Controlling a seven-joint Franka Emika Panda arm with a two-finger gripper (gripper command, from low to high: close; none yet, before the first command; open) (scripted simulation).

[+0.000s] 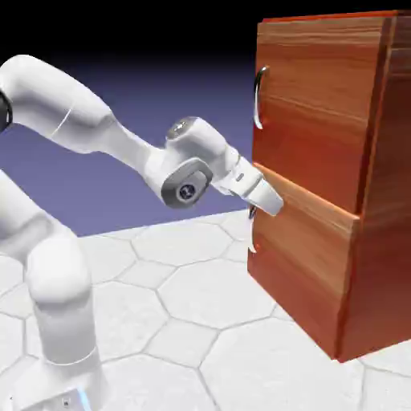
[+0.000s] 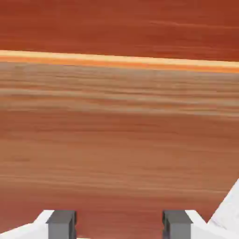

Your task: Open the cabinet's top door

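Apparently open gripper (image 2: 119, 225), near cabinet's lower panel (image 1: 301, 241)

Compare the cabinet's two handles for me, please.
The upper handle is longer; the lower handle is shorter. The upper handle is in plain view in the outside picture, while the lower handle is partly hidden behind the claw. Both are thin, curved and silvery, near the left edges of their doors, which look shut.
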